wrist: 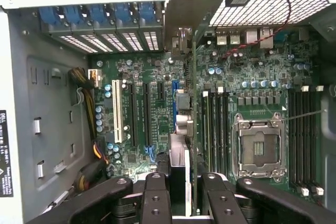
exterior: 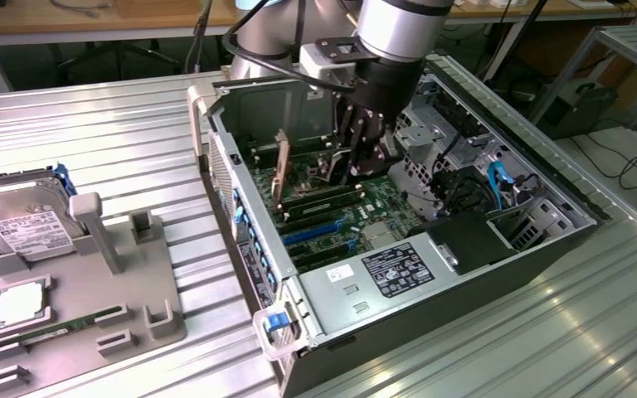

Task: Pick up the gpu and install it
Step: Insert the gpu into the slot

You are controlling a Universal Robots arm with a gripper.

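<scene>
Green and thin, the gpu (wrist: 193, 129) stands on edge between the claw's (wrist: 184, 184) fingers (wrist: 156, 195), which are closed narrowly on its upper edge. Its long axis runs along the motherboard (wrist: 252, 85) toward the case's rear wall, where its pale bracket (wrist: 181, 17) stands clear of the row of blue-tabbed slot covers (wrist: 105, 17). It hangs straight below the claw, beside the blue expansion slot (wrist: 174, 103), and I cannot tell whether its lower edge is seated.

In the exterior view the arm (exterior: 401, 33) reaches straight down into the open computer case (exterior: 407, 274), with the claw (exterior: 352, 162) deep inside near the rear wall. Well apart, toward the table's edge on the exterior view's left, a grey fixture (exterior: 86, 290) carries a hard drive (exterior: 26, 220) and a memory stick (exterior: 59, 326).
</scene>
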